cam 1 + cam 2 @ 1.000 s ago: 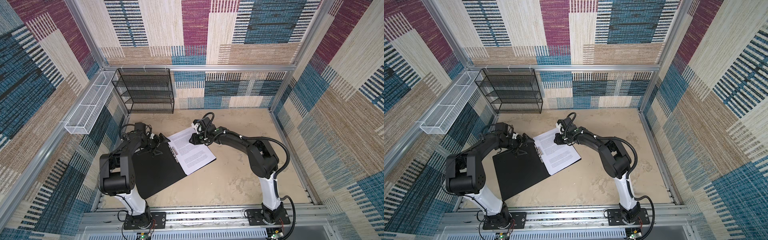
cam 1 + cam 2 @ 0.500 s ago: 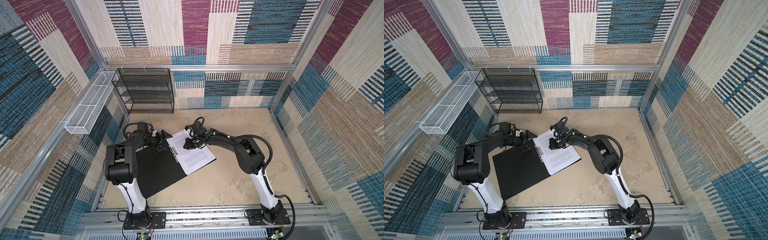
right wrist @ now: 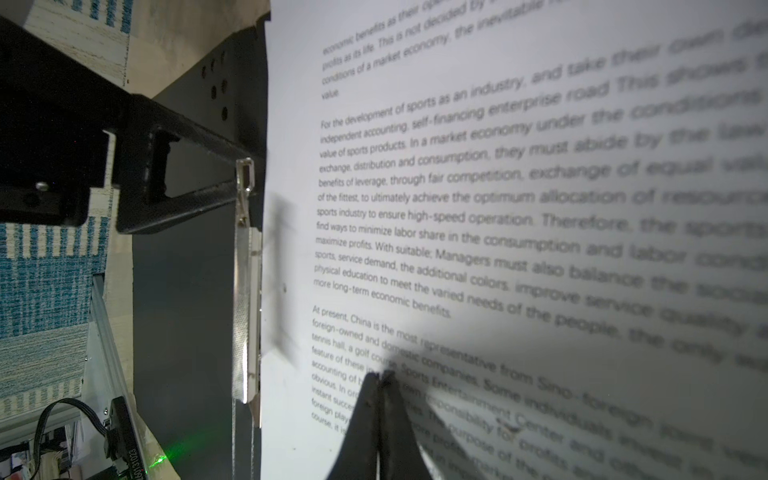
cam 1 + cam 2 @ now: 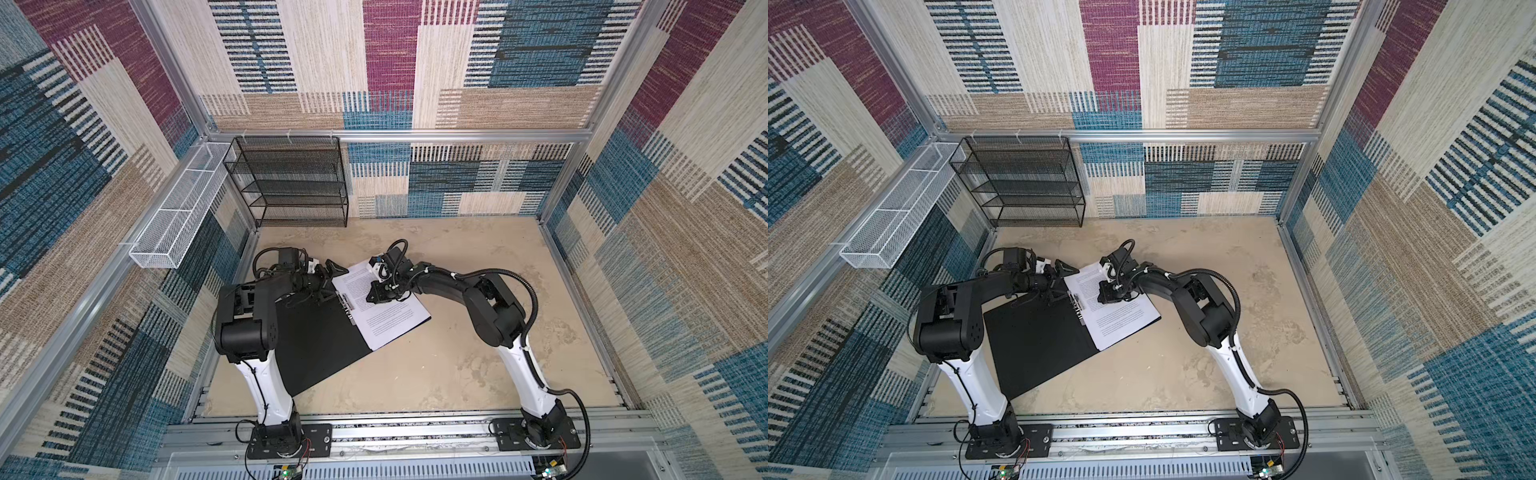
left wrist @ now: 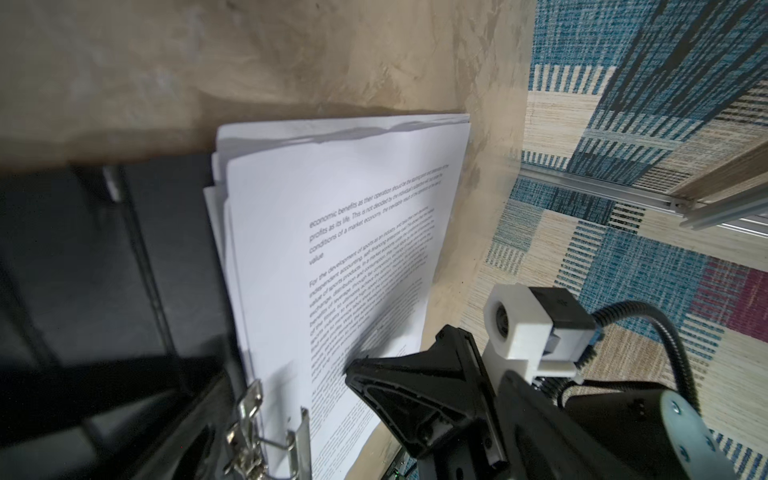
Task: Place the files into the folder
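Black and matte, the folder (image 4: pixel 320 345) is lying open and flat on the mottled beige table (image 4: pixel 457 374), its inside facing up. The files (image 4: pixel 390 320) (a slightly fanned stack of white sheets, the top one carrying dense printed text) are resting on its right half, just beside the shiny metal clip bar (image 4: pixel 348 309). The right arm is arching low over the stack with its elbow bent, and the right gripper (image 3: pixel 380 376) is pressed together, its pointed tips touching the top sheet. The left arm is stretching forward, its left gripper (image 4: pixel 330 282) spread wide near the far end of the clip bar.
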### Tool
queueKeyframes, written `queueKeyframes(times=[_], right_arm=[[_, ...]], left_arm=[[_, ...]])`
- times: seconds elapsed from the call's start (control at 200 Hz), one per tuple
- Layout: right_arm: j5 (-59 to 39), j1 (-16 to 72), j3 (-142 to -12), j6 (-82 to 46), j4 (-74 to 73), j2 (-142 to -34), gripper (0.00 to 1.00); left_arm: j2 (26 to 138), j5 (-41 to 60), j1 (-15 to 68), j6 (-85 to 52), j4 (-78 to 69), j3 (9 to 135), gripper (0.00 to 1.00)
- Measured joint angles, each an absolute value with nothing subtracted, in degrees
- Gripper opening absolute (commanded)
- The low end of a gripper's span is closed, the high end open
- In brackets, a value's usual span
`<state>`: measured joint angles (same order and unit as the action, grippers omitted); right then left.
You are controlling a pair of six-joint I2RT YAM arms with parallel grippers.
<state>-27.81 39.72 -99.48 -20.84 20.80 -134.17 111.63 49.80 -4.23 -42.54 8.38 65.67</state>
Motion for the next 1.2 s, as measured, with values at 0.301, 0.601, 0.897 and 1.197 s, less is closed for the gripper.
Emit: queueKeyframes(times=[0.301, 0.601, 0.897, 1.197], right_arm=[[-28.99, 39.75, -98.98, -21.23, 18.57, -134.67, 0.07], [-29.82, 39.77, -98.94, -21.26, 17.28, -135.09, 0.07], [-30.98, 39.75, -98.56, -22.06, 15.68, -135.46, 0.07], [-30.61, 39.83, -98.24, -22.31, 16.71, -134.34, 0.07]], left_arm=[[110.34, 51.35, -4.01, -45.39, 2.85, 62.96, 0.99], [102.3, 53.34, -3.95, -48.4, -0.34, 57.76, 0.99], [94.7, 56.6, -1.76, -51.31, -2.24, 50.35, 0.99], [85.54, 48.05, -3.16, -42.61, 20.99, 69.56, 0.99]])
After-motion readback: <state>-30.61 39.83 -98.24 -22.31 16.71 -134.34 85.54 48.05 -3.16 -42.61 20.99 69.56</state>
